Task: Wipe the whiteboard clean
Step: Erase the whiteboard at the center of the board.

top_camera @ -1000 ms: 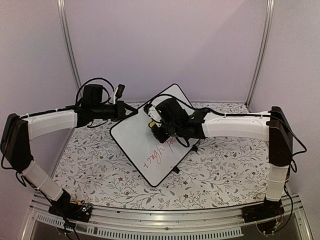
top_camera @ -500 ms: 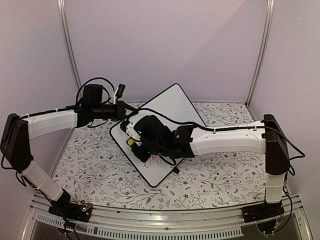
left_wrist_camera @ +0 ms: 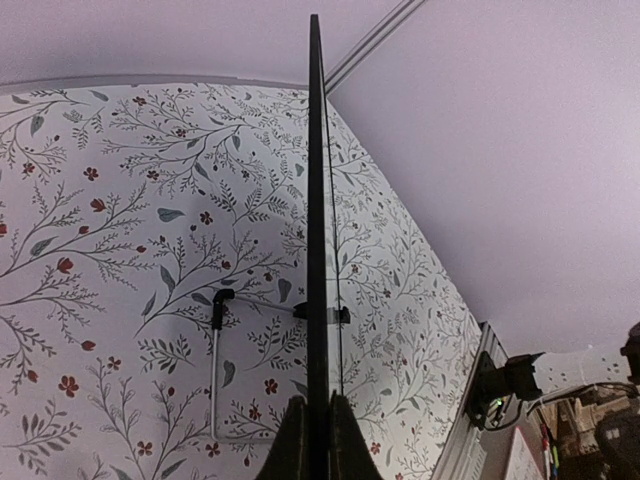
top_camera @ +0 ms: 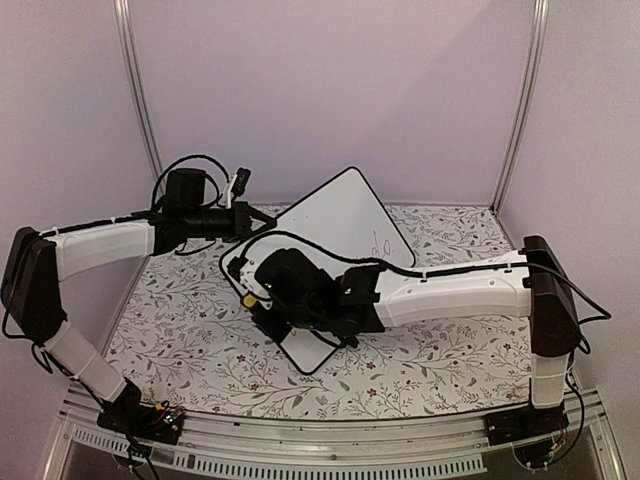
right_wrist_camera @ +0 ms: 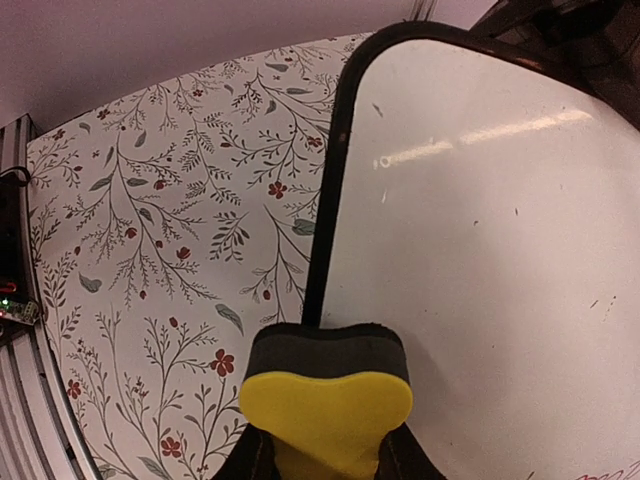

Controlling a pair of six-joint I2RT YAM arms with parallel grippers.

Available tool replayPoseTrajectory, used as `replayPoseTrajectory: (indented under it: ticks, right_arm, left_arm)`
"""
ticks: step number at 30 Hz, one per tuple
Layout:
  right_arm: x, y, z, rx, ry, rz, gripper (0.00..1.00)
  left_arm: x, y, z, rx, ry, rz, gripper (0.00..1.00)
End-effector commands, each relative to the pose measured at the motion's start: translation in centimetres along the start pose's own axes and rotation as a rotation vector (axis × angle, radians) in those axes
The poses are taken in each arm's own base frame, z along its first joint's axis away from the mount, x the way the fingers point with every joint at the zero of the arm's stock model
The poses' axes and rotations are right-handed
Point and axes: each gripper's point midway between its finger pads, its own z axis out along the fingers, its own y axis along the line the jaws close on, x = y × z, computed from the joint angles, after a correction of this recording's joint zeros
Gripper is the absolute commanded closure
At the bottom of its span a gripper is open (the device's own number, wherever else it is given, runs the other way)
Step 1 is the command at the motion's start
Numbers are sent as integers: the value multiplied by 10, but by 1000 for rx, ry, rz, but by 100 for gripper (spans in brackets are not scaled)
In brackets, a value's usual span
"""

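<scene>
The whiteboard (top_camera: pixel 345 215) stands tilted on the flowered table, one corner pointing up. My left gripper (top_camera: pixel 255 222) is shut on its left edge. In the left wrist view the whiteboard (left_wrist_camera: pixel 316 200) shows edge-on, running up from the left gripper (left_wrist_camera: pixel 318 410). My right gripper (top_camera: pixel 262 296) is shut on a yellow eraser (right_wrist_camera: pixel 325 395) with a dark felt face. The eraser straddles the black frame at the lower left of the whiteboard (right_wrist_camera: pixel 480 250). A trace of red writing (right_wrist_camera: pixel 600 470) shows at the bottom right of that view. The right arm hides the board's middle from above.
A flowered cloth (top_camera: pixel 190 330) covers the table, with purple walls close behind and at both sides. A thin wire stand (left_wrist_camera: pixel 215 370) props the board from behind. An aluminium rail (top_camera: pixel 330 435) runs along the near edge between the arm bases.
My right arm has swept the eraser down and left across the board, from its upper middle to its lower left edge. The left arm has stayed still.
</scene>
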Motion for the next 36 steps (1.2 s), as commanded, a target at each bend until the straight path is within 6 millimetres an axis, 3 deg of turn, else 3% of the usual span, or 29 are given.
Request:
replayPoseTrajectory:
  ticks: [1, 6, 21, 24, 27, 30, 36]
  right_arm:
    - [-12, -8, 3, 55, -31, 21, 100]
    - [5, -35, 7, 147, 32, 13, 100]
    - [52, -171, 8, 363, 153, 145, 100]
    - [53, -188, 9, 392, 158, 142, 100]
    - [47, -191, 7, 398, 156, 131, 100]
    - [43, -180, 9, 347, 145, 132, 100]
    - [36, -125, 11, 264, 122, 28, 100]
  left_arm:
    - [-14, -25, -7, 70, -45, 93, 100]
    - [-14, -25, -7, 69, -43, 91, 100]
    - [-12, -23, -5, 68, -38, 89, 100]
    - [-12, -22, -5, 64, -38, 88, 100]
    - [-12, -22, -4, 65, -37, 87, 100]
    - [-12, -21, -4, 63, -37, 87, 100]
    - [-12, -20, -3, 62, -34, 84, 100]
